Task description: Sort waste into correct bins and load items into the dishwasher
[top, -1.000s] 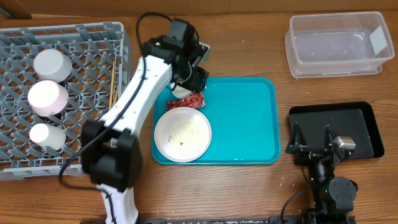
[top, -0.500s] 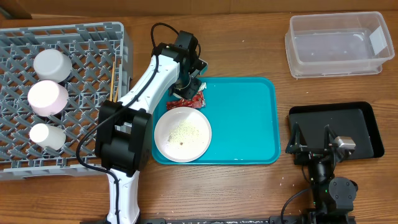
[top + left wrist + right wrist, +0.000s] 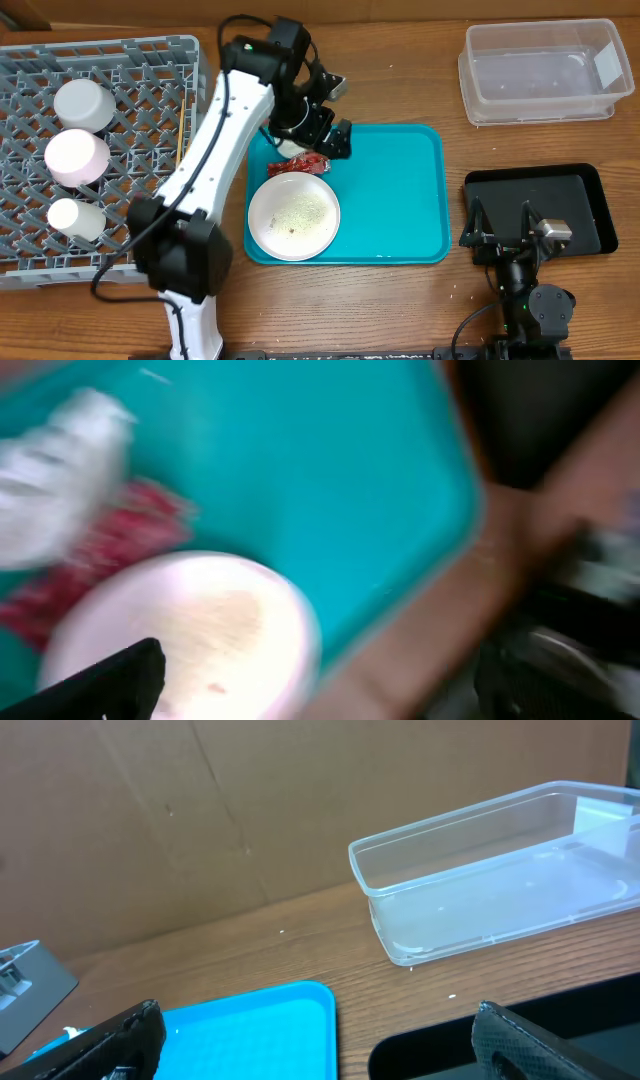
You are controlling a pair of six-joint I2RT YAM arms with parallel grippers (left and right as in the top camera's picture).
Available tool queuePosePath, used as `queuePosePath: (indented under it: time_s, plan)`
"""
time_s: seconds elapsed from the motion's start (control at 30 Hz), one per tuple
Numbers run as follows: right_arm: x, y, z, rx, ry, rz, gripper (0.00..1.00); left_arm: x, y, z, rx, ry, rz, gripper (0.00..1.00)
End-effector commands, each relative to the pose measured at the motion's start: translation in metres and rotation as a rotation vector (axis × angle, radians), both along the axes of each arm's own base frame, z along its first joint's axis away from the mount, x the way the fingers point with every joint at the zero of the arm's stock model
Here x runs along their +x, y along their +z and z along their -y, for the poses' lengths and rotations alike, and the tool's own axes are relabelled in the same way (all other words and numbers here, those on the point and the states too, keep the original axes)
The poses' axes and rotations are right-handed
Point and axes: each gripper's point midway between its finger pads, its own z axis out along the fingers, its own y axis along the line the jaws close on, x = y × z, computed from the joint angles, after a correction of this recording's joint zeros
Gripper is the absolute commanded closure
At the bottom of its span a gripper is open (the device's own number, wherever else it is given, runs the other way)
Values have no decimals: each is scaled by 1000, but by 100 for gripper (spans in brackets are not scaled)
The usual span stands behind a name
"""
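A wooden table is covered at its left end by the large grey dish rack, and the teal tray is laid at the middle. The clear tub is set at the far right, and the smaller black tray is placed nearer the front on that side. The round white plate is seated in the teal tray's near left corner. The left gripper is held above the tray's far left corner, its fingers spread wide with nothing between them. The right gripper is parked over the black tray's left part, likewise spread wide and empty. Two pale bowls and the small white cup are lined up in the rack's left part, and the chopsticks are laid along its right side. The red wrapper is found on the teal tray, touching the plate's far rim. The white napkin, blurred, is seen just beside the wrapper. White grains are scattered on the plate.
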Motion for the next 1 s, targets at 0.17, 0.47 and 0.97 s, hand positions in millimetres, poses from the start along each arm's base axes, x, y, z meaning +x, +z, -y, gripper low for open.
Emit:
queuePosePath:
  time_s: [0.17,0.47,0.97]
  plan:
    - [0,-2,2,-3,-13,3,0,-25,22,3,-83,78,-164,12]
    - [0,-2,2,-3,-13,3,0,17,-13,-212,556,973,-210,2]
    - [0,-2,2,-3,-13,3,0,-11,-10,-367,340,1497,-424,0]
